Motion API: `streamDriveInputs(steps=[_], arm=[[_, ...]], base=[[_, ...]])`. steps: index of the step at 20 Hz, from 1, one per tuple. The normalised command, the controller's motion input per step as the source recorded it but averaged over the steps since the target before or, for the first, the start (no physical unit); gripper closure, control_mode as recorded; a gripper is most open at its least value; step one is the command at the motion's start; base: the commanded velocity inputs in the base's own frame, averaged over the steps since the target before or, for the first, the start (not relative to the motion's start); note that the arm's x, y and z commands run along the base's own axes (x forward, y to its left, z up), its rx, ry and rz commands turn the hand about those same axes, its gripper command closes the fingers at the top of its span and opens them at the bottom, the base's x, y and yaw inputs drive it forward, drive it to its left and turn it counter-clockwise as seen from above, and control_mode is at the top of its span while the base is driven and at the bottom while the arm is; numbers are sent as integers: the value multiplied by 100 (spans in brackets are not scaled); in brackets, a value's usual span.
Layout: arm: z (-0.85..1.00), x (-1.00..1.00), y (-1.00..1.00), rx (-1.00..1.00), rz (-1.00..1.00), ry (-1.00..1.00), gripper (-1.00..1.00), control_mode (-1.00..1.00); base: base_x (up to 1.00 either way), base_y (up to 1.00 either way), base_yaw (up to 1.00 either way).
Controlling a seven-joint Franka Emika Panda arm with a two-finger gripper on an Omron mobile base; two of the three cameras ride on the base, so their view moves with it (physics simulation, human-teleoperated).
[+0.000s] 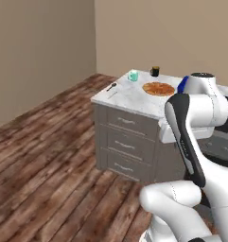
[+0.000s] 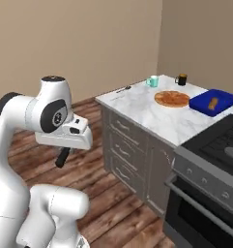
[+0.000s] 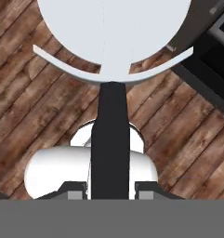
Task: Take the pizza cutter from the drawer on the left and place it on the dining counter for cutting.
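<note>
Cutter [image 3: 111,139] clamped in tool [image 3: 111,188], black handle between fingertips, white wheel above wooden floor [image 3: 34,88]. Left base: bench [image 1: 127,97] with pizza [image 1: 158,88], cup [image 1: 133,75]. Right base: cutter [image 2: 63,157] below hand, well apart from bench [image 2: 152,114].

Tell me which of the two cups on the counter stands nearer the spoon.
The teal cup. It stands just beyond the spoon, while the dark cup stands further along, behind the pizza.
</note>
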Motion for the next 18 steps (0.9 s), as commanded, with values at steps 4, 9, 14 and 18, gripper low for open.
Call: streamDriveInputs(steps=[4, 9, 14, 18], arm=[[0, 0, 0, 0, 0, 0, 100, 100], [0, 0, 0, 0, 0, 0, 100, 100], [0, 0, 0, 0, 0, 0, 100, 100], [0, 0, 0, 0, 0, 0, 100, 100]], base=[[32, 44, -85], [70, 79, -70], [79, 97, -60], [73, 100, -48]])
